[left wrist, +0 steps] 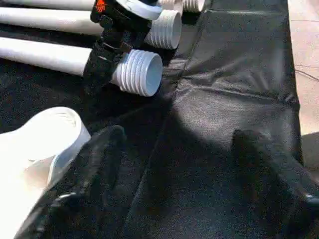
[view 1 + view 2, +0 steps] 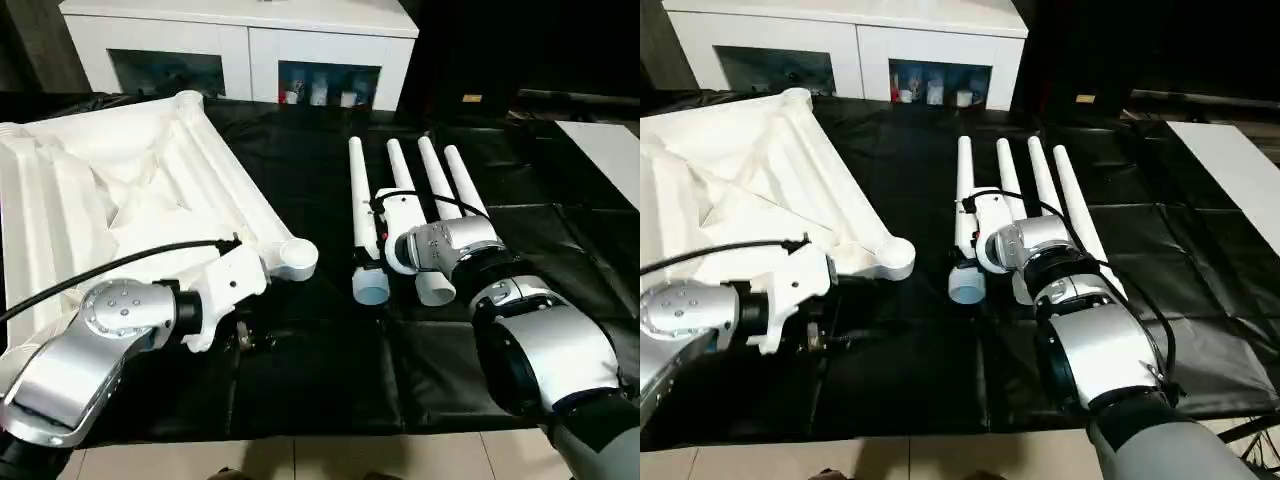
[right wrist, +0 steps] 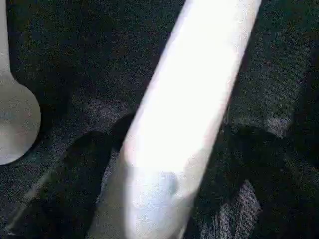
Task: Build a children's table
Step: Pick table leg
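Tabletop (image 2: 130, 190) lies upside down on the black surface (image 2: 330, 370), legs (image 2: 1040, 190) beside it. Right gripper (image 3: 164, 164) straddles one leg, not yet closed; left gripper (image 1: 174, 164) hangs spread. Next: pinch, lift, aim at the corner socket (image 2: 293, 258).

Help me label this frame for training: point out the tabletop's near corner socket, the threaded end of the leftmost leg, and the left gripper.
Corner socket (image 2: 296, 258), left eye view, on its round rim.
Leftmost leg (image 2: 370, 287), left eye view, on its threaded end.
Left gripper (image 1: 174, 164), left wrist view, midway between the open fingertips.
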